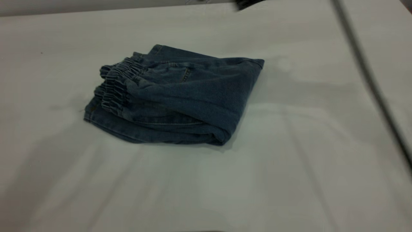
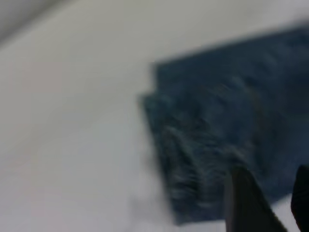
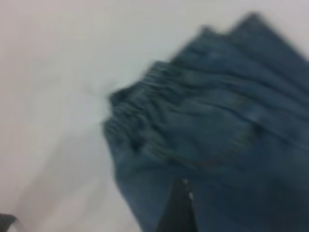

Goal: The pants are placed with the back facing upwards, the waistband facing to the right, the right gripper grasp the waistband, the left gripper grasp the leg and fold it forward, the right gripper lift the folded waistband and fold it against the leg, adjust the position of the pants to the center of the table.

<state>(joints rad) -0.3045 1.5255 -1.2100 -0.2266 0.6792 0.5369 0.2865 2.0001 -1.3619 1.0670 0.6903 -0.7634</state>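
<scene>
The pants are lying folded near the table centre, waistband on top. Being soft, limp denim, the stack is best gripped through its thick elastic edge. The left gripper is being held with fingers apart; the right gripper has its fingers apart too.

Left gripper: two dark fingers visible, apparently parted. Right gripper: two dark fingertips show at the view's edge, well apart.
</scene>
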